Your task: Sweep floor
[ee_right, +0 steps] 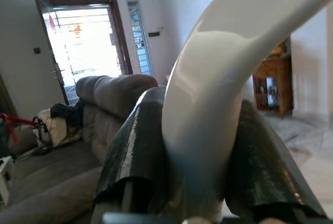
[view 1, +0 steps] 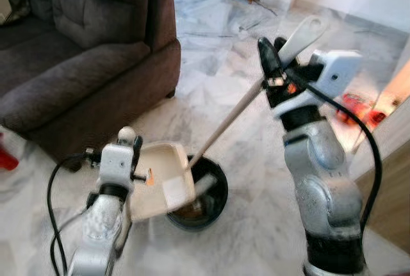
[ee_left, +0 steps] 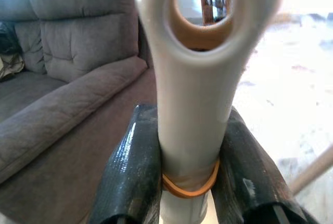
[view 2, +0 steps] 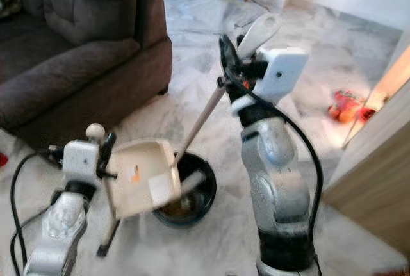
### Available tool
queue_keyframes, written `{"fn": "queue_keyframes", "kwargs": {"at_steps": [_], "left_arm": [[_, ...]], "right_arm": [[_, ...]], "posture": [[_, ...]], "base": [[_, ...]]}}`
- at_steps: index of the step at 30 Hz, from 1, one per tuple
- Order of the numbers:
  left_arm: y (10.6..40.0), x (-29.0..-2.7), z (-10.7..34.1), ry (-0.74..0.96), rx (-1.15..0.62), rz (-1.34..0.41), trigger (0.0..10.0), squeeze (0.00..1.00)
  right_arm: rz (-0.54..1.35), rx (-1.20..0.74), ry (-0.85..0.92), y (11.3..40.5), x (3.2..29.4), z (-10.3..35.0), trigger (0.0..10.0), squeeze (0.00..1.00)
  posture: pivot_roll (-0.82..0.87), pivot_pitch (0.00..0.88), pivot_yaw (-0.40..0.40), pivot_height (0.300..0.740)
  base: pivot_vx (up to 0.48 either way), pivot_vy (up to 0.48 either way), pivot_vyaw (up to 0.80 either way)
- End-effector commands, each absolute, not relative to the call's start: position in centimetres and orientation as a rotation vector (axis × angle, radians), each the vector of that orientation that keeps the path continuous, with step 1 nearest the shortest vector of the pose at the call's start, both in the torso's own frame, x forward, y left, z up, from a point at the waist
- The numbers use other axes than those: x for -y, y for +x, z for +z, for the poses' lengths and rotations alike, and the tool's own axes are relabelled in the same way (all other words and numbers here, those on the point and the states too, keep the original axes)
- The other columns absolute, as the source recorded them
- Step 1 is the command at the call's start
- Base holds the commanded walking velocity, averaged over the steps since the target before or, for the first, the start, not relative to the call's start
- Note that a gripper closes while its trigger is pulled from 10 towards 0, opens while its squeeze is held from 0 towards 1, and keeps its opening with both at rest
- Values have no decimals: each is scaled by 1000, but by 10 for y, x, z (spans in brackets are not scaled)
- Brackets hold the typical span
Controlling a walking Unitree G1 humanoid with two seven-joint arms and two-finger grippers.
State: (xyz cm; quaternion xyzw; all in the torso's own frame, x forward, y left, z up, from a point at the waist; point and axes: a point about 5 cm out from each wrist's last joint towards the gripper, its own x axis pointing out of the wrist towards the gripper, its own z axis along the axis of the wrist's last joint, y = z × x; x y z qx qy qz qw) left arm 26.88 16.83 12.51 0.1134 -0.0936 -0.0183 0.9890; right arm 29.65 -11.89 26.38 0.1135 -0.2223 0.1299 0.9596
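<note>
Two pincers busy: right pincer clamped on broom handle, stick slanting down-left to brush left of black bin on floor. Left pincer gripping dustpan, tipped over bin's near-left rim.

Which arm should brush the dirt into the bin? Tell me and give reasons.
Right. The right end effector is shut on the broom handle, whose head is left of the black bin. The left end effector is shut on the dustpan, tilted over the bin.
</note>
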Motion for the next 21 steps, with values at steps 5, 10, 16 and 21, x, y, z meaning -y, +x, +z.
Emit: {"fn": "queue_keyframes", "kwargs": {"at_steps": [5, 10, 16, 21], "left_arm": [[269, -167, 133, 224, 231, -43, 10000, 0], [269, -167, 133, 222, 235, -45, 10000, 0], [268, -165, 133, 214, 236, -56, 10000, 0], [267, -165, 132, 214, 233, -56, 10000, 0]], "right_arm": [[300, 541, 252, 289, 112, 281, 10000, 0], [288, 544, 222, 289, 112, 281, 10000, 0], [266, 541, 192, 290, 110, 278, 10000, 0], [231, 576, 133, 288, 110, 280, 10000, 0]], "posture": [[171, 130, -23, 740], [171, 134, -23, 740], [171, 137, -24, 740], [171, 137, -24, 740]], "base": [[271, 0, 0], [161, 0, 0], [0, 0, 0], [0, 0, 0]]}}
